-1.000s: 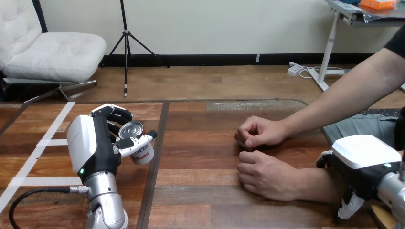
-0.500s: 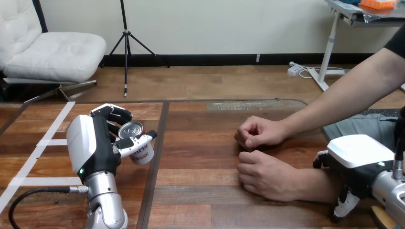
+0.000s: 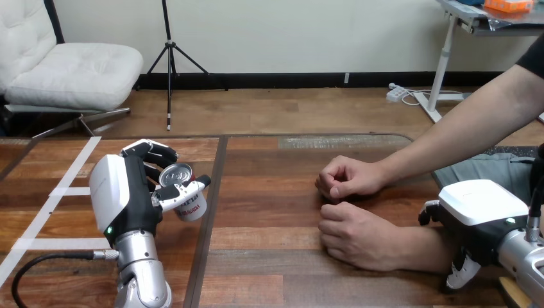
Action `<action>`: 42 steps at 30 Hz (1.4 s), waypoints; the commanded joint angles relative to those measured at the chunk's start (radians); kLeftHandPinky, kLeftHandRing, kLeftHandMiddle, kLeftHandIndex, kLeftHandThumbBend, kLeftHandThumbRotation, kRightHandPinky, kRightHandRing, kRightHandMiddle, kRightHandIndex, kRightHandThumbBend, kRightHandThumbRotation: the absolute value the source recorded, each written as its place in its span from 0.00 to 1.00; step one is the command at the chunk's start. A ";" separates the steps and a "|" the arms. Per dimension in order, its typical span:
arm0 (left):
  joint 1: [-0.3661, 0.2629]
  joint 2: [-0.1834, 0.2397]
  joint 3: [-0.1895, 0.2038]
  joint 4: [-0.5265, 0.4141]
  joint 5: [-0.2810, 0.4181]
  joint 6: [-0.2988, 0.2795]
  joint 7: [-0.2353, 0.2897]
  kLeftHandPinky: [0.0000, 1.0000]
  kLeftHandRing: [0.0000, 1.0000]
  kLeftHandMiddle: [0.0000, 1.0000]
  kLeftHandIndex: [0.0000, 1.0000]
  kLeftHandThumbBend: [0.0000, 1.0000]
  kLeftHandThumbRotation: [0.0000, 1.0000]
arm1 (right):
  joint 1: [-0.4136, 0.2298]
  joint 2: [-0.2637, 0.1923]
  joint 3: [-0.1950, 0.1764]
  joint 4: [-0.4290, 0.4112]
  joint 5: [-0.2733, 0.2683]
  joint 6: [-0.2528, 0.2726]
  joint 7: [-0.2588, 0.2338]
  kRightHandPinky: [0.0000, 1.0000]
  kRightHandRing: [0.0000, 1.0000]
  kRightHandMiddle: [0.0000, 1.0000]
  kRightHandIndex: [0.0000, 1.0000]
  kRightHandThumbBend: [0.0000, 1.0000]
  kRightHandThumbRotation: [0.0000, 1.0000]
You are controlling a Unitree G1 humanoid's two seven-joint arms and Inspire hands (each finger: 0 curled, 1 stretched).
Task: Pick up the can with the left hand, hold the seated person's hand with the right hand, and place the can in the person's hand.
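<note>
Wood table [image 3: 269,256], with a person sitting at its right side, both hands resting on it right of the middle. The left hand [image 3: 125,199] is over by the left edge and is curled right round the can [image 3: 185,192]. The can is tipped with its lid angled up toward the camera. It looks lifted off the wood, though I wouldn't swear to it. So step one, the pickup, looks basically done.

The right hand [image 3: 482,215] is at the right edge, sitting over the person's forearm [image 3: 420,247] just behind the near hand [image 3: 356,234]. Honestly can't tell if it has closed on anything or is just parked on top, so I'd call the holding part started at best. The near hand and the far hand [image 3: 346,176] are both curled, knuckles up, so there's no open palm to take anything yet.

Left to do, as I read it: get a real hold on that hand, carry the can across the table (it's well apart from the person right now), and set it in the palm.
</note>
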 commanded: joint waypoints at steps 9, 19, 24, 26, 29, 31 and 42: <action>-0.050 0.008 0.015 -0.073 -0.003 -0.028 -0.003 0.34 0.39 0.44 0.45 0.74 0.00 | -0.073 0.019 0.036 0.069 0.033 -0.011 -0.075 0.73 0.79 0.79 0.77 0.91 0.01; -0.044 0.008 0.019 -0.082 -0.004 -0.023 -0.006 0.34 0.38 0.44 0.45 0.74 0.00 | -0.088 0.017 0.062 0.103 0.042 -0.018 -0.101 0.75 0.80 0.80 0.78 0.89 0.04; -0.043 0.008 0.021 -0.085 -0.004 -0.020 -0.005 0.34 0.39 0.44 0.45 0.74 0.00 | -0.095 0.020 0.073 0.119 0.044 -0.019 -0.108 0.75 0.80 0.80 0.78 0.88 0.05; -0.043 0.008 0.021 -0.086 -0.002 -0.018 -0.003 0.34 0.39 0.44 0.45 0.74 0.00 | -0.097 0.022 0.077 0.126 0.045 -0.020 -0.110 0.75 0.80 0.80 0.78 0.87 0.05; -0.041 0.009 0.020 -0.089 0.000 -0.017 -0.002 0.34 0.39 0.44 0.45 0.74 0.00 | -0.100 0.025 0.082 0.134 0.049 -0.020 -0.115 0.75 0.80 0.80 0.78 0.87 0.04; -0.039 0.010 0.020 -0.091 0.000 -0.019 -0.003 0.34 0.39 0.44 0.45 0.74 0.00 | -0.101 0.026 0.084 0.138 0.052 -0.020 -0.117 0.75 0.80 0.81 0.78 0.87 0.04; -0.032 0.014 0.019 -0.103 0.004 -0.014 -0.004 0.33 0.38 0.44 0.45 0.74 0.00 | -0.130 0.037 0.117 0.181 0.059 0.008 -0.067 0.79 0.83 0.84 0.81 0.86 0.07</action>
